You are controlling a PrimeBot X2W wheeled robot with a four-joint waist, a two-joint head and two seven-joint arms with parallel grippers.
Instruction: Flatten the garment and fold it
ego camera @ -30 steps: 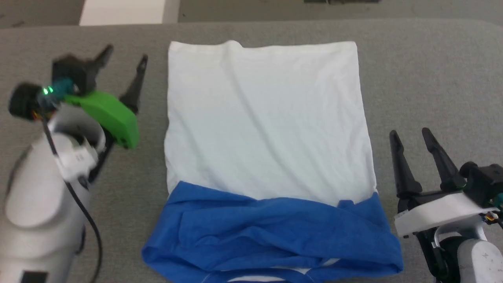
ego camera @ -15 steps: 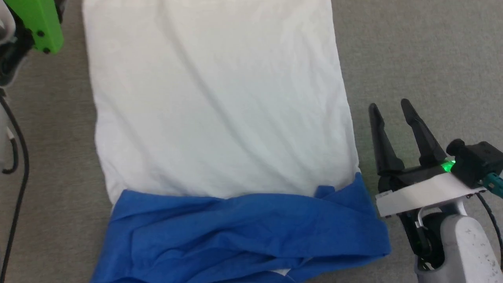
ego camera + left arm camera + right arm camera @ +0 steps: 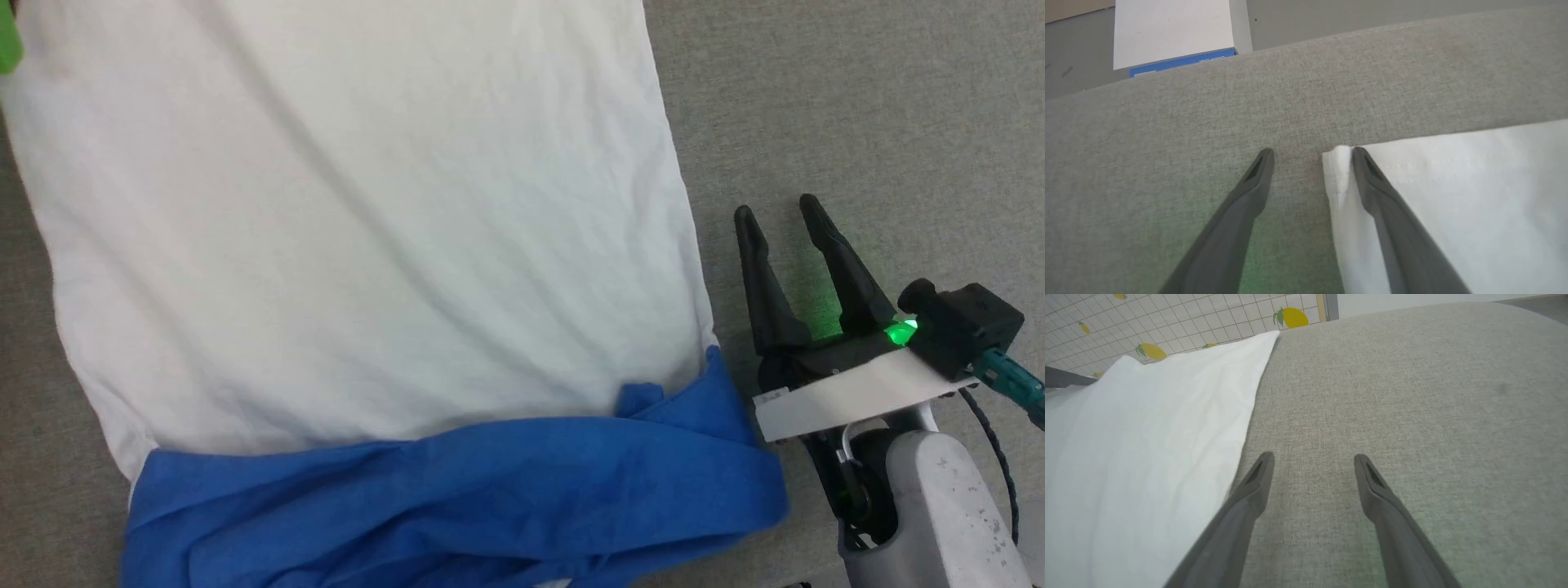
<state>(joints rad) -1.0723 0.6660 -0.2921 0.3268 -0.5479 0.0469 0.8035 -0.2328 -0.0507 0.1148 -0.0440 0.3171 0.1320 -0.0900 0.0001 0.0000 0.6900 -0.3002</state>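
The right hand (image 3: 775, 207) has two long black tapered fingers (image 3: 766, 286), a white bracket (image 3: 857, 396), green light (image 3: 900, 332) and pale forearm (image 3: 931, 506).

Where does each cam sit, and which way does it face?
Head: on the head, looking down at the shirt on grey surface; open right gripper lower right.
Left wrist: wrist-mounted, along the open left gripper toward the shirt's white corner.
Right wrist: wrist-mounted, along its fingers, shirt's white edge at left.
All share shirt and grey surface.
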